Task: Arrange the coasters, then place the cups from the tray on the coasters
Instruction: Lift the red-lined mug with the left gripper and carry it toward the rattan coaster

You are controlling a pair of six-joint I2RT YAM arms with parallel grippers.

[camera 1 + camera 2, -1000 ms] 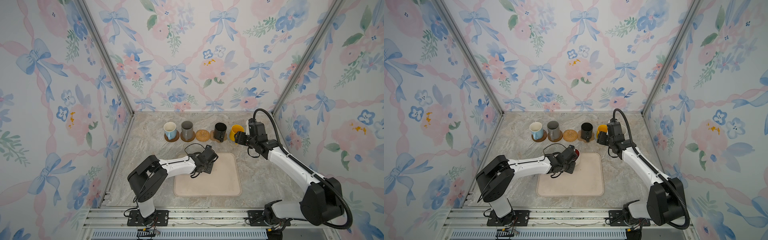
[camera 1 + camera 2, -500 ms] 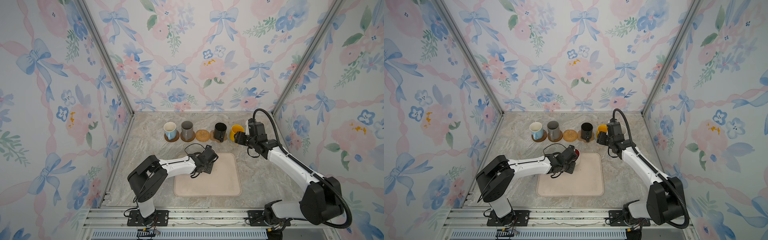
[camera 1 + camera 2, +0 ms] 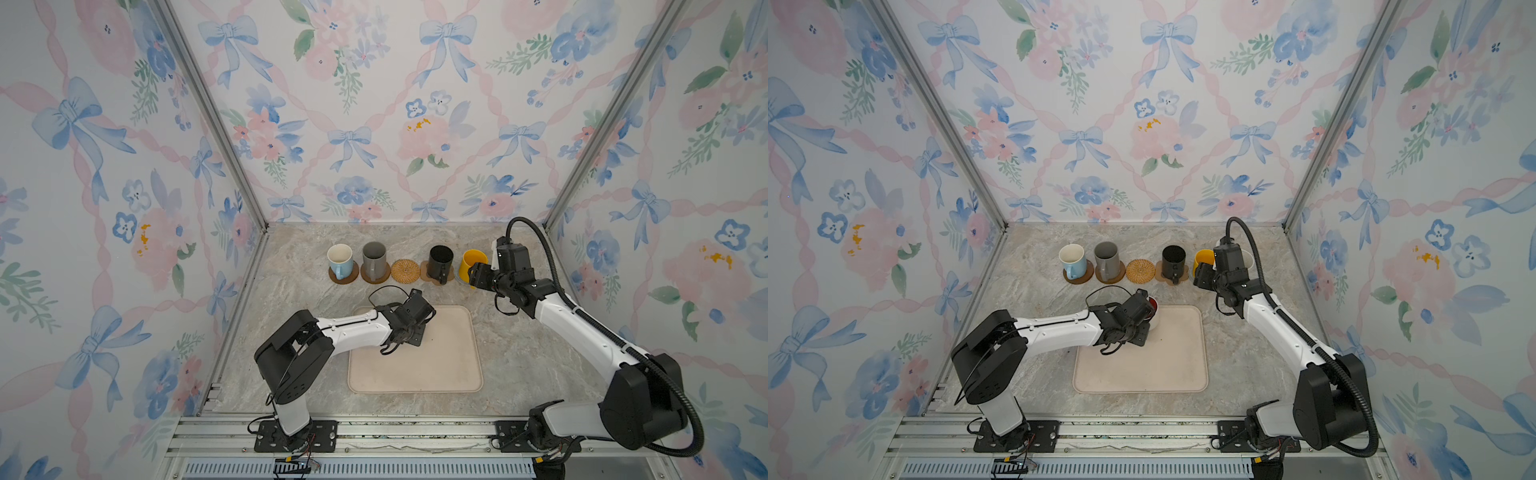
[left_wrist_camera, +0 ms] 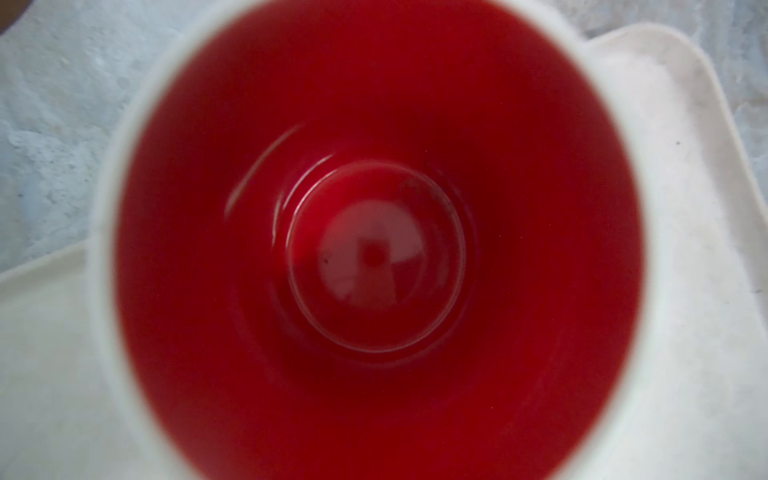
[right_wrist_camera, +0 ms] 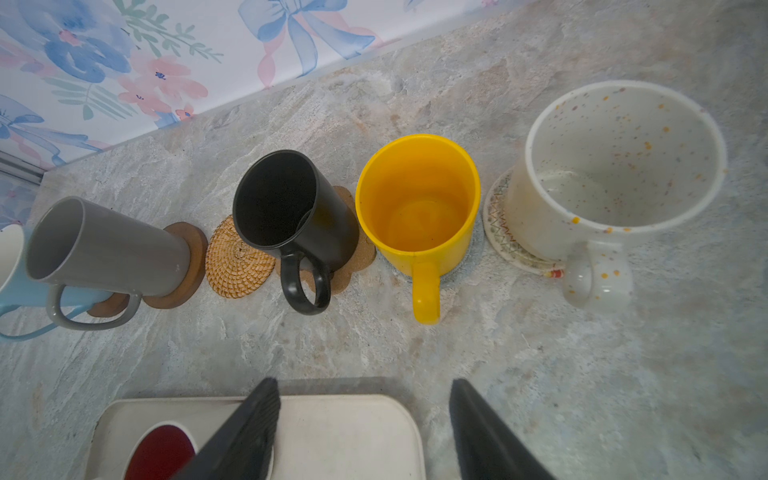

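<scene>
The left gripper (image 3: 412, 326) hangs over the middle of the tray's far edge, directly above the white mug with the red inside (image 4: 374, 257). Its wrist view looks straight down into the mug's red inside, which fills almost the whole frame. Its jaws are pressed together, but no view shows the fingers, so I cannot tell whether they pinch the handle or rim. The mug stands upright on the tray, and in a top view only a sliver of red shows past the wrist. The right gripper (image 5: 365, 384) is spread wide with nothing between its fingers, poised just in front of the yellow mug (image 3: 471, 259) and apart from it. Along the far side of the table runs a row. The light blue mug (image 3: 340, 259) and the grey mug (image 3: 374, 257) each sit on a brown disc. Next comes the bare rattan coaster (image 3: 406, 271), then the black mug (image 3: 440, 259) on the paw-shaped coaster (image 3: 426, 272). The yellow mug sits on a blue-grey round (image 5: 476, 245), and the speckled mug (image 5: 615, 166) on a cream coaster (image 5: 498, 216).
</scene>
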